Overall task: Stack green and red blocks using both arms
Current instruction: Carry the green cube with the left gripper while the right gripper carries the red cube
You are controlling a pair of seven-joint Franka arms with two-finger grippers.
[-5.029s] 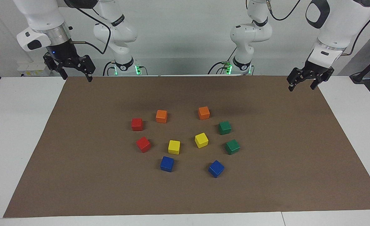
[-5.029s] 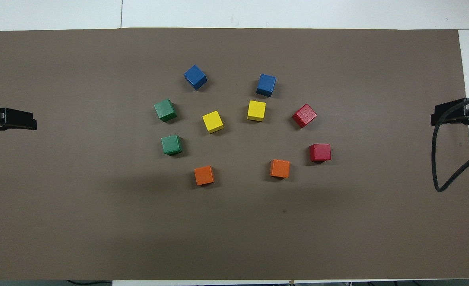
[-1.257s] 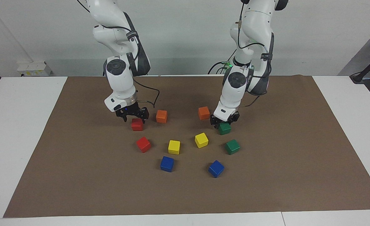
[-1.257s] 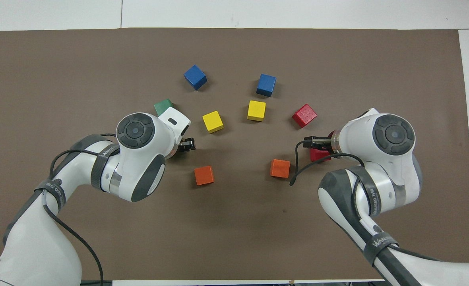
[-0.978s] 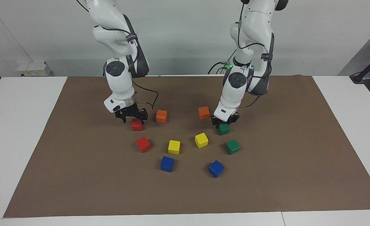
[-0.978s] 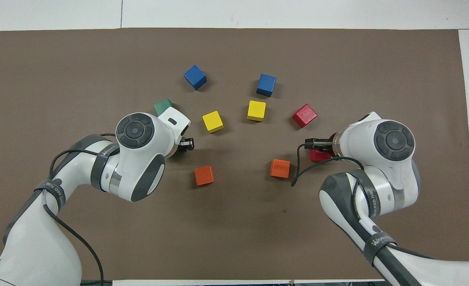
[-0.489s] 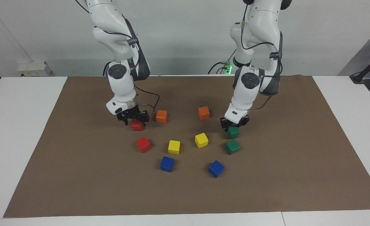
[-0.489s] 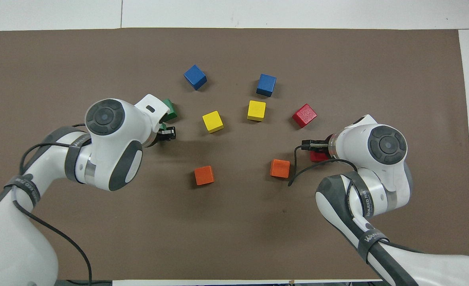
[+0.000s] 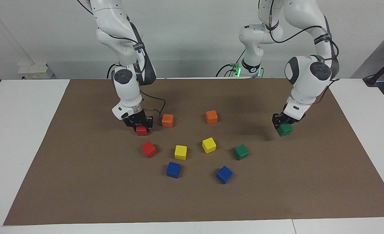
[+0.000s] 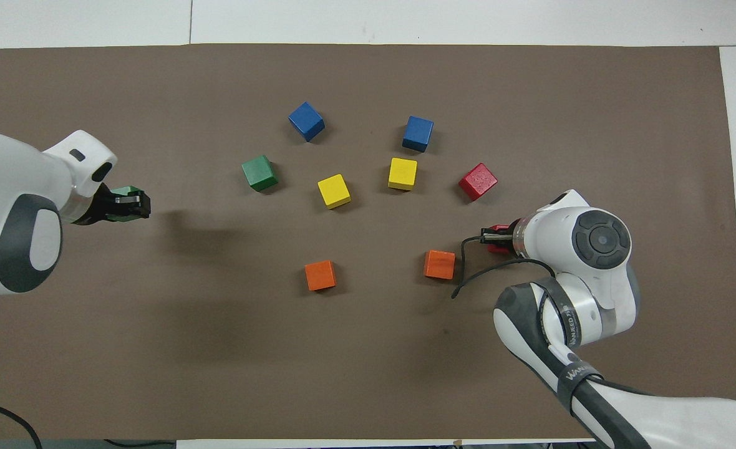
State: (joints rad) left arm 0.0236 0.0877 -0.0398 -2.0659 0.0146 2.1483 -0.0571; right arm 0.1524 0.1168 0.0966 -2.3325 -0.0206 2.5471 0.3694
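Note:
My left gripper (image 9: 283, 124) (image 10: 126, 204) is shut on a green block (image 9: 284, 130) (image 10: 120, 198) and holds it well above the brown mat, toward the left arm's end, away from the other cubes. The second green block (image 9: 241, 151) (image 10: 259, 173) sits on the mat beside a yellow cube. My right gripper (image 9: 141, 125) (image 10: 496, 236) is down at a red block (image 9: 142, 130) (image 10: 499, 229) that rests on the mat, its fingers closing on the block's sides. The second red block (image 9: 149, 149) (image 10: 478, 181) lies farther from the robots than that one.
Two orange cubes (image 9: 167, 120) (image 9: 211, 116), two yellow cubes (image 9: 180, 152) (image 9: 209, 145) and two blue cubes (image 9: 173, 169) (image 9: 224, 174) are scattered mid-mat. The brown mat (image 9: 81, 182) covers most of the white table. The right arm's cable (image 10: 468, 274) loops beside an orange cube.
My left gripper has carried its green block away from the cluster toward the left arm's end of the mat. My right gripper has settled lower on the red block and is closing on it.

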